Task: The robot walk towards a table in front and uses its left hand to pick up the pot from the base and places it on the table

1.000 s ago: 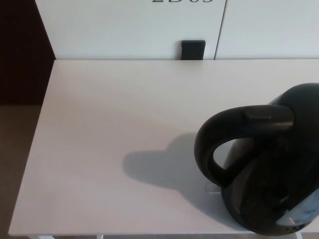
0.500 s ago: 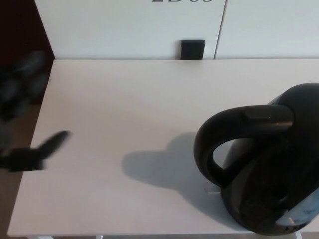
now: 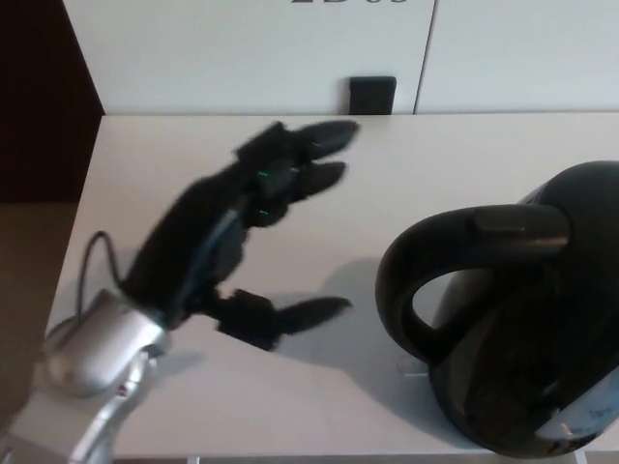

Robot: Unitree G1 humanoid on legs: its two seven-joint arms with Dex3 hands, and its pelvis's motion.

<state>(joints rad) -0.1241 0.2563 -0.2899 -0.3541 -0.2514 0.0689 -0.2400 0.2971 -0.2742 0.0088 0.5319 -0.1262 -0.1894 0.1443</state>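
At lower left the silver wrist cuff [image 3: 92,346] sits over the tabletop's near corner, and from it the left hand [image 3: 227,242] extends up and to the right, palm turned toward the kettle. It holds nothing. The two upper fingers [image 3: 324,137] stretch out near the far edge, the thumb [image 3: 308,311] points right lower down, and a wide gap lies between them. That open C looks shaped to wrap a handle. The hand hangs above the white tabletop [image 3: 484,155], well apart from the kettle, and is slightly blurred. A small black block [image 3: 372,95] stands against the white panel behind the far edge. At right the black electric kettle [image 3: 542,387] stands near the front edge, partly cut off by the frame. Its looped handle [image 3: 455,242] faces left, toward the hand, which suits a left-hand grasp. I cannot tell whether a base lies beneath the kettle. The lift appears not yet begun. The right hand does not show.
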